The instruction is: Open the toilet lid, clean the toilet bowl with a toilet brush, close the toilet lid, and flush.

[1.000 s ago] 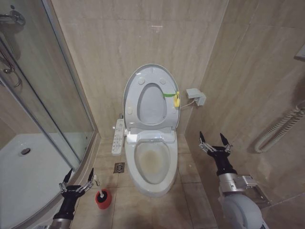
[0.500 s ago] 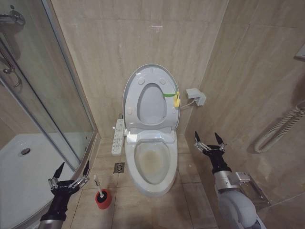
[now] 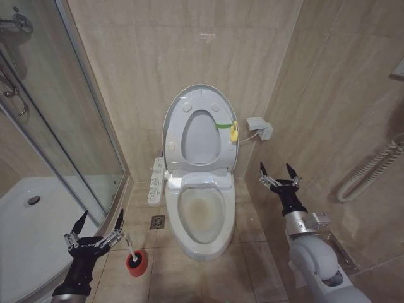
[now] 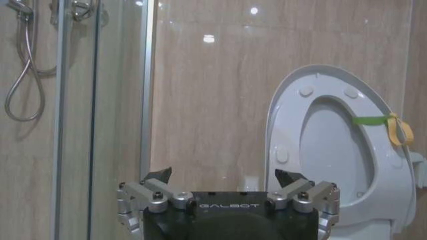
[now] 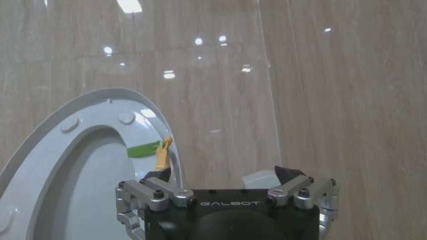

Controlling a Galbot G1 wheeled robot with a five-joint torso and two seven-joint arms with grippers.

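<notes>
The toilet lid [image 3: 201, 129] stands raised against the back wall, its underside facing me, with a green and yellow tag on its edge. It shows too in the left wrist view [image 4: 333, 145] and the right wrist view [image 5: 73, 150]. Below it the toilet bowl [image 3: 202, 214] lies uncovered with brownish stains inside. The toilet brush [image 3: 129, 247] stands in a red holder [image 3: 136, 265] on the floor left of the bowl. My left gripper [image 3: 101, 219] is open just left of and above the brush handle, not touching it. My right gripper [image 3: 276, 169] is open in the air to the right of the bowl.
A glass shower enclosure [image 3: 63, 139] and its curved sill close off the left side. A bidet control panel [image 3: 156, 180] juts from the toilet's left and a floor drain [image 3: 158, 221] lies beside it. A wall box [image 3: 260, 127] and a ribbed hose [image 3: 372, 170] are on the right.
My left gripper drew back to the left from the brush, then edged up and back toward the handle. My right gripper rose and shifted slightly toward the toilet. Both stayed open.
</notes>
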